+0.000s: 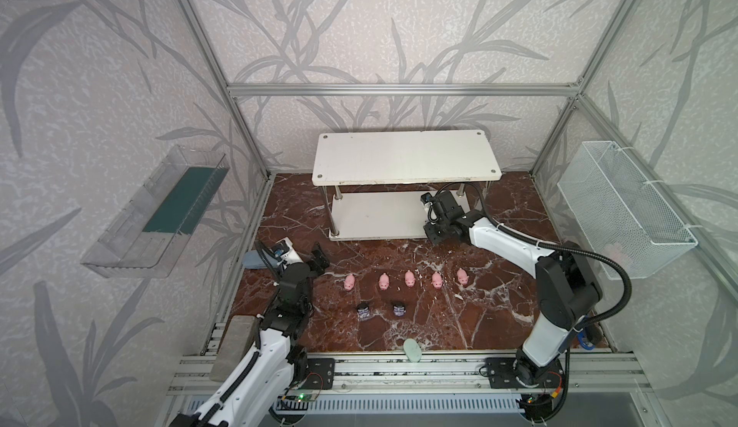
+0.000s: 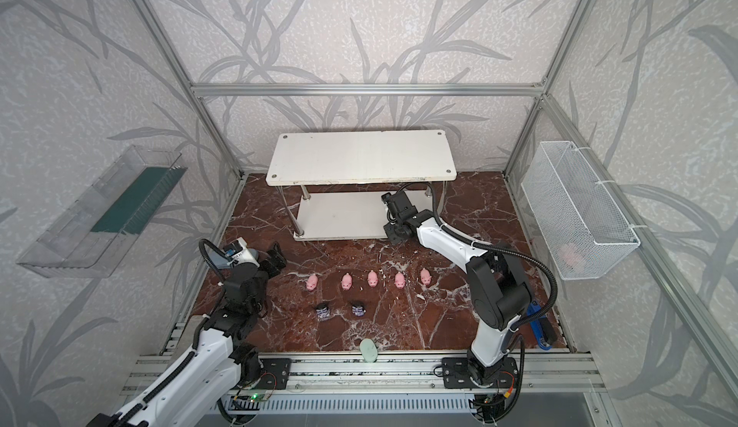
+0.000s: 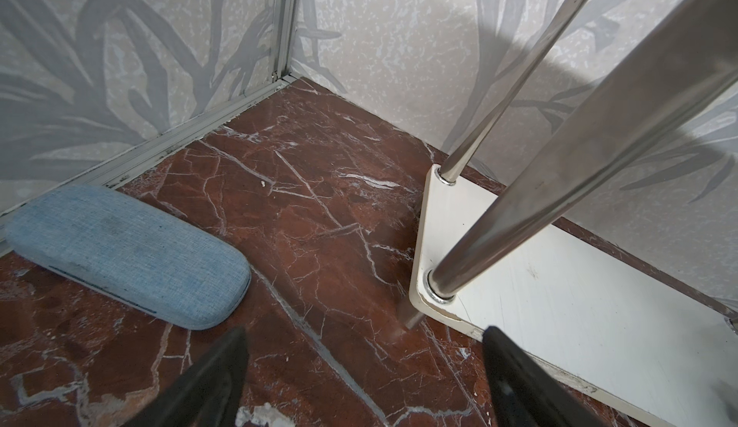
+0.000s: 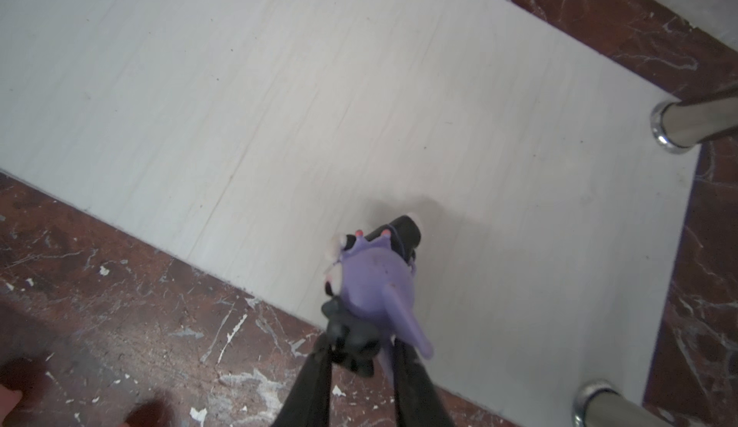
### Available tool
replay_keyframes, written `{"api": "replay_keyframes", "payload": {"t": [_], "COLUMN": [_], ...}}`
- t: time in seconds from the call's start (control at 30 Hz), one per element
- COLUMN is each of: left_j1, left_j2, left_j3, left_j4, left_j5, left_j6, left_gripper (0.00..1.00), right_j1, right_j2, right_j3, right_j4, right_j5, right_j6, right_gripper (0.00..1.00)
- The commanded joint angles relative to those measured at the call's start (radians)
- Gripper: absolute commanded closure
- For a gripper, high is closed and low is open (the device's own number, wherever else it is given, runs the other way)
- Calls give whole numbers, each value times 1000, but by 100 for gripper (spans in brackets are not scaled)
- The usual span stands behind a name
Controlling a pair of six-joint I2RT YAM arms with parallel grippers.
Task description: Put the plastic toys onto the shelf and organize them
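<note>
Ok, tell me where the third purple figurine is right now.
The purple figurine is held in the right gripper, over the shelf's lower board near its right end, as the right wrist view shows.

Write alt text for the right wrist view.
The right tool grips a purple figurine over the white lower board of the shelf, near the board's edge. Two chrome posts stand at one end, and red-brown marble floor surrounds the board.
</note>
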Motion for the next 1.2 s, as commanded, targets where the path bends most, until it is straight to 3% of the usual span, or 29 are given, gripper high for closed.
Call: {"api": "replay_keyframes", "payload": {"t": [0.0, 0.27, 0.47, 0.7, 0.87, 1.07, 1.17], "left_j1": [4, 4, 8, 14, 15, 16, 18], "left_j2": [-10, -8, -4, -4, -1, -12, -14], "left_j3": [-13, -16, -17, -21, -19, -21, -21], "left_j4": [7, 25, 31, 35, 35, 28, 26], "left_j5": [-10, 1, 4, 7, 11, 18, 23], "left_j6": [-15, -15, -14, -17, -19, -26, -28], "left_gripper": [11, 11, 11, 11, 11, 11, 10], "right_j1": [-12, -49, -54, -54, -52, -52, -52], "right_j2": [-69, -43, 60, 72, -22, -235, -356], "right_j3": [54, 149, 251, 240, 118, -169, -322], "right_j4": [-135, -283, -399, -362, -255, -34, 63], "right_j5": [-14, -39, -20, -35, -84, -116, -114], "right_j6": [-22, -47, -59, -52, -41, 5, 52], "right_gripper": [74, 73, 73, 73, 73, 72, 67]}}
